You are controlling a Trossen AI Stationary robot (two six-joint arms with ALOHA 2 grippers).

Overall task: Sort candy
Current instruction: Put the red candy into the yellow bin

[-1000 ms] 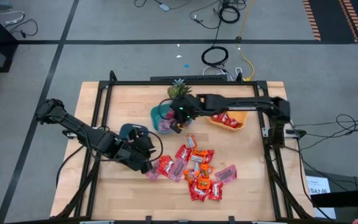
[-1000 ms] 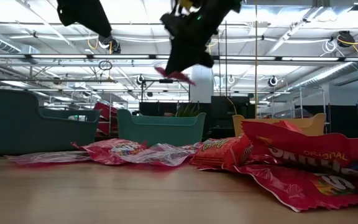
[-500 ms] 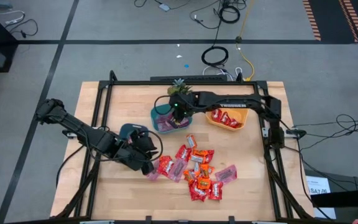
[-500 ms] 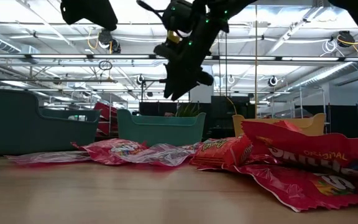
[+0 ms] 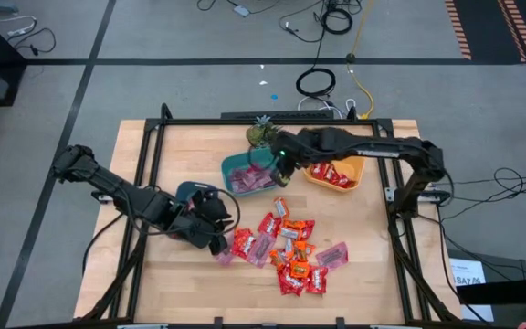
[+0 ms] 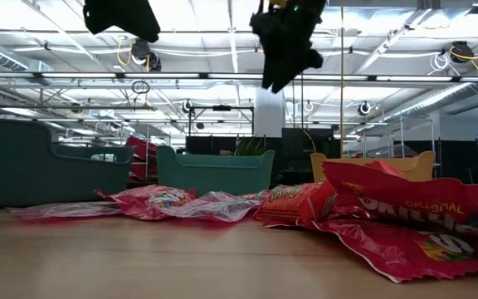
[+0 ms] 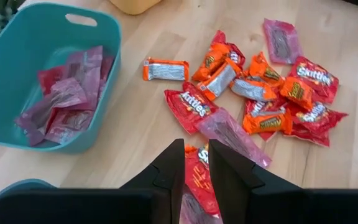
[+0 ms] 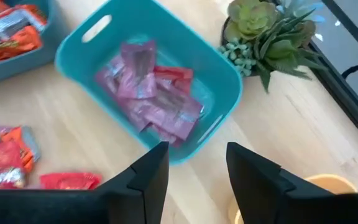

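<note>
Right gripper (image 5: 282, 165) hangs high over the right-side rim of the teal bowl (image 5: 247, 172), fingers apart w/ nothing between them; pink-purple wrappers (image 8: 151, 93) lie in that bowl just below and a little ahead of it. The loose candy (image 5: 290, 247) sits well apart from it, toward the table's near edge, so a reach back that way is probably next for this arm. Left gripper (image 5: 215, 239) is far nearer the pile: high over its left fringe, fingers (image 7: 169, 168) almost together w/ a narrow gap over a red-orange wrapper (image 7: 197, 180); it's not pinched. The pile's long axis runs away from the left gripper's tips, toward the right side. The orange bowl (image 5: 354, 178) w/ red packs lies beside the right gripper.
</note>
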